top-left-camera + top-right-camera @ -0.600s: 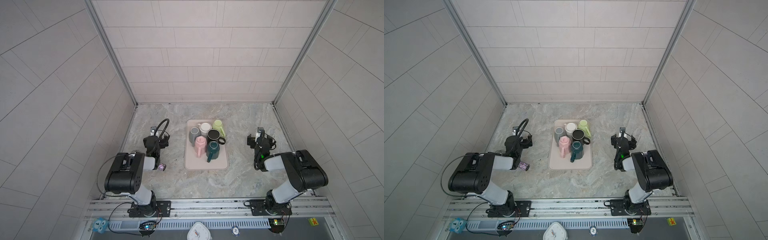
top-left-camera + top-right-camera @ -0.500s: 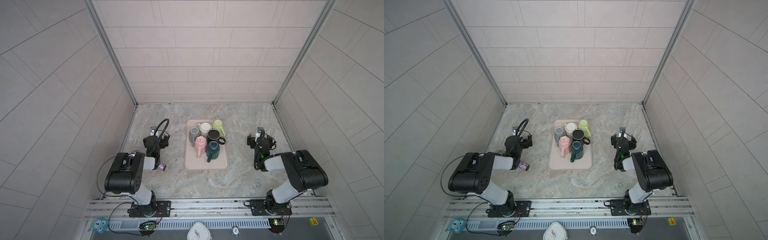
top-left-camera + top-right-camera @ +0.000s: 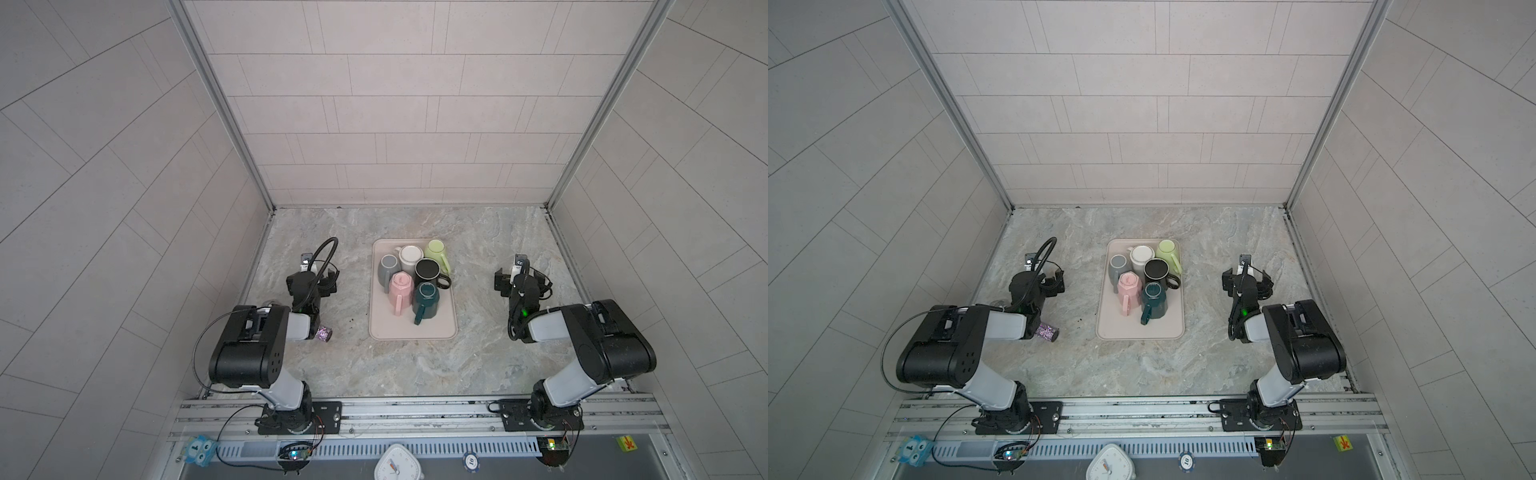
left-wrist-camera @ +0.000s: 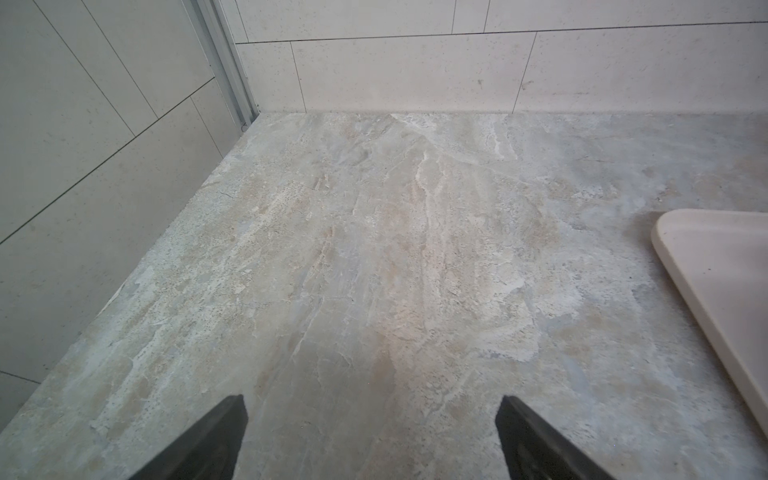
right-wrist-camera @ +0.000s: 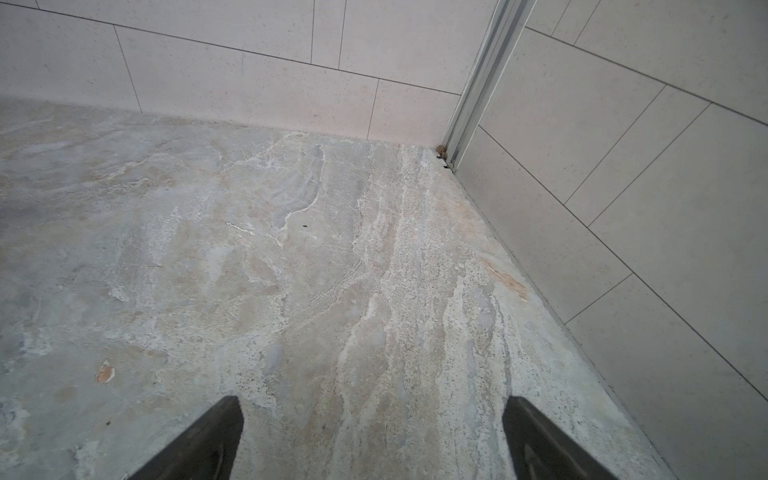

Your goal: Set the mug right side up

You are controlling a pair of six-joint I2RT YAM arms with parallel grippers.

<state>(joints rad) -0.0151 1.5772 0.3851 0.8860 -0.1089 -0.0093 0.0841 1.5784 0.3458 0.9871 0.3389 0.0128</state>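
Several mugs crowd the far and middle parts of a beige tray in both top views: grey, white, light green, black, pink and dark teal. Most look bottom up; I cannot tell for each. My left gripper hangs open and empty over bare counter left of the tray, whose corner shows in the left wrist view. On the tray's right, my right gripper is open and empty too. Neither wrist view shows a mug.
A small glittery purple object lies by the left arm's wrist, with dark specks between it and the tray. Tiled walls close in the marbled counter at the back and both sides; the right gripper is near the right wall.
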